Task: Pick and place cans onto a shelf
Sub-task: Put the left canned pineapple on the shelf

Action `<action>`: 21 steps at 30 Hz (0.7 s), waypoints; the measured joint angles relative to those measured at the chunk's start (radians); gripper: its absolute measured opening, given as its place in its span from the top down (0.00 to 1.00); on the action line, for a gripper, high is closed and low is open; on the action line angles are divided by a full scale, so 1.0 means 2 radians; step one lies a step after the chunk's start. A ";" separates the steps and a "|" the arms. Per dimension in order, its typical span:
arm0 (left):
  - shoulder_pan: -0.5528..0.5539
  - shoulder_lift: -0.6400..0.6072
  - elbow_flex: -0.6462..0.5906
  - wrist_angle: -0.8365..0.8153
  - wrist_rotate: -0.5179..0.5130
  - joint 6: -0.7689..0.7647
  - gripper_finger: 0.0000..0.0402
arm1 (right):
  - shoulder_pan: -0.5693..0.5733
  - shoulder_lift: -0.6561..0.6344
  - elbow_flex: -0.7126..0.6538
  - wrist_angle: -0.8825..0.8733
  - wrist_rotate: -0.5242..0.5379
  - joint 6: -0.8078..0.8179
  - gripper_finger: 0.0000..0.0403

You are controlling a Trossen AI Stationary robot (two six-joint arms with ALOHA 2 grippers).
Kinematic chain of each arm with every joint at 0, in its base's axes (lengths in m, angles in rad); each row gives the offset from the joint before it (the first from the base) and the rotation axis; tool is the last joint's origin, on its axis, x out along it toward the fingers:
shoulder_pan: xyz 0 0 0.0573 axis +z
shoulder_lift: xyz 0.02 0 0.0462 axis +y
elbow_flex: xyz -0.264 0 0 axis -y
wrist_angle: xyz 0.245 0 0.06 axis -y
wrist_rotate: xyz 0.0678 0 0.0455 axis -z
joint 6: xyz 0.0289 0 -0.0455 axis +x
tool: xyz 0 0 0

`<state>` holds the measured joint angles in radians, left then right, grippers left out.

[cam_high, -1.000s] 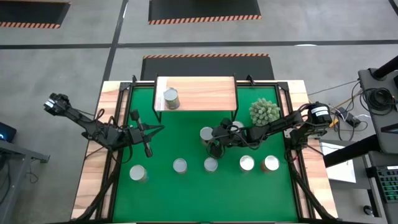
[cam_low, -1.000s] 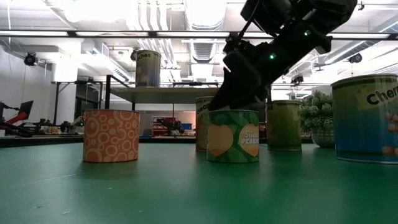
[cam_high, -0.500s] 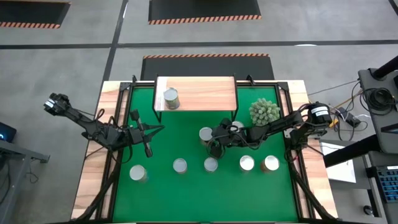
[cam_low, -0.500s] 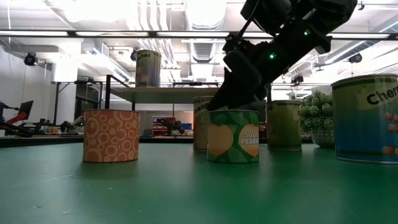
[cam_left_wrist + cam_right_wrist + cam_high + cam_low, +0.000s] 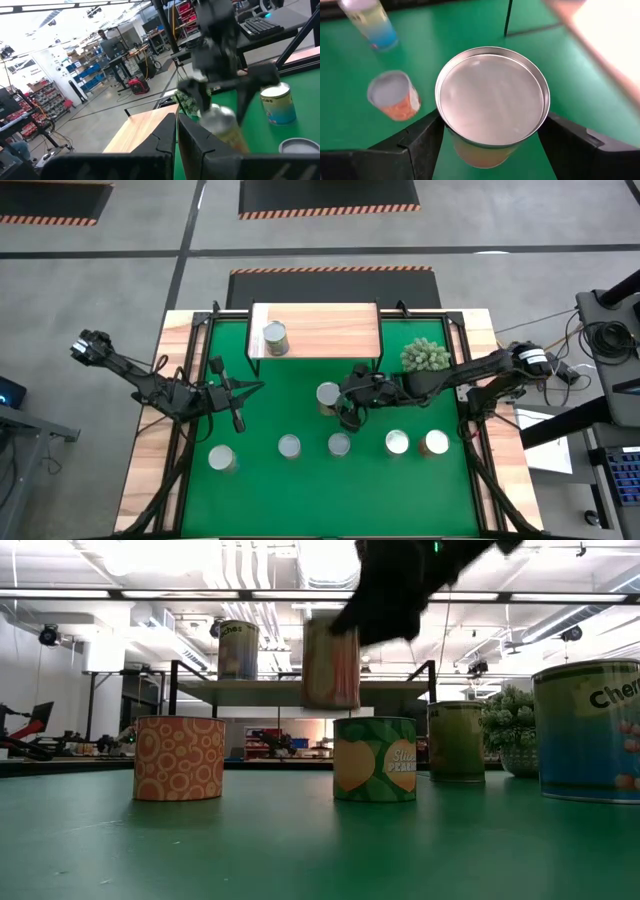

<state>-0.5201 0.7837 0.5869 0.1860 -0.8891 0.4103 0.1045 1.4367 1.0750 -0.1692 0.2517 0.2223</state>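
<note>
Between my right fingers point(image 5: 492, 137) sits a can point(image 5: 492, 100), pinched on both sides just under its shiny silver rim, and it is up off the green mat point(image 5: 300, 420). From table height that can point(image 5: 331, 662) hangs in the air, clear above the green-labelled can point(image 5: 375, 759) standing on the mat below. From overhead, my right fingers point(image 5: 338, 396) and their load hang over the middle of the mat, with the wooden shelf point(image 5: 320, 330) beyond them at the far edge. One can point(image 5: 274, 338) already stands on that shelf, toward its left end. Nearer than my right fingers, five cans stand in a row on the mat: one at point(image 5: 221, 458), then point(image 5: 289, 445), point(image 5: 339, 444), point(image 5: 397, 442) and point(image 5: 435, 442). Just off to the right side of the shelf sits the spiky pale-green plant point(image 5: 425, 356). My left fingers point(image 5: 238, 392) wait over the left part of the mat, well apart from every can, closed and holding nothing. Both arms reach in over the tabletop's point(image 5: 145, 470) wooden edges.
</note>
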 joint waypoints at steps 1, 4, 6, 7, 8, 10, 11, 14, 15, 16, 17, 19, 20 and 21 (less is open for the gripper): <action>0.000 0.000 0.000 0.001 0.000 0.000 1.00 | -0.003 -0.007 0.014 -0.015 0.000 -0.005 0.29; 0.000 0.000 0.000 0.001 0.001 0.000 1.00 | -0.018 -0.021 0.057 -0.058 0.000 -0.032 0.29; 0.000 0.000 0.000 0.003 0.001 0.000 1.00 | -0.031 -0.024 0.083 -0.082 0.001 -0.057 0.29; 0.000 0.000 0.000 0.004 0.001 0.000 1.00 | -0.039 -0.026 0.094 -0.089 0.000 -0.071 0.29; 0.000 0.000 0.000 0.005 0.001 0.000 1.00 | -0.047 -0.027 0.105 -0.095 -0.003 -0.084 0.29; 0.000 0.000 0.000 0.008 0.001 0.002 1.00 | -0.068 -0.027 0.121 -0.097 -0.026 -0.111 0.29; 0.000 0.000 0.000 0.008 0.001 0.002 1.00 | -0.080 -0.027 0.129 -0.097 -0.038 -0.121 0.29; 0.000 0.000 0.000 0.008 0.001 0.004 1.00 | -0.120 -0.022 0.148 -0.096 -0.069 -0.151 0.29; 0.000 0.000 0.000 0.008 0.001 0.005 1.00 | -0.134 -0.018 0.152 -0.094 -0.076 -0.160 0.29; 0.000 0.000 0.000 0.008 0.001 0.005 1.00 | -0.148 -0.014 0.156 -0.092 -0.083 -0.169 0.29; 0.000 0.000 0.000 0.008 0.001 0.006 1.00 | -0.161 -0.008 0.157 -0.084 -0.092 -0.178 0.29; 0.000 0.000 0.000 0.008 0.001 0.006 1.00 | -0.189 0.005 0.157 -0.062 -0.119 -0.190 0.29; 0.000 0.000 0.000 0.008 0.000 0.006 1.00 | -0.201 0.013 0.158 -0.051 -0.135 -0.195 0.29; 0.000 0.000 0.000 0.008 0.000 0.008 1.00 | -0.214 0.022 0.161 -0.042 -0.150 -0.196 0.29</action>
<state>-0.5198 0.7837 0.5865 0.2024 -0.8883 0.4262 -0.3232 1.4809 1.3972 -0.2530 -0.0485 -0.1699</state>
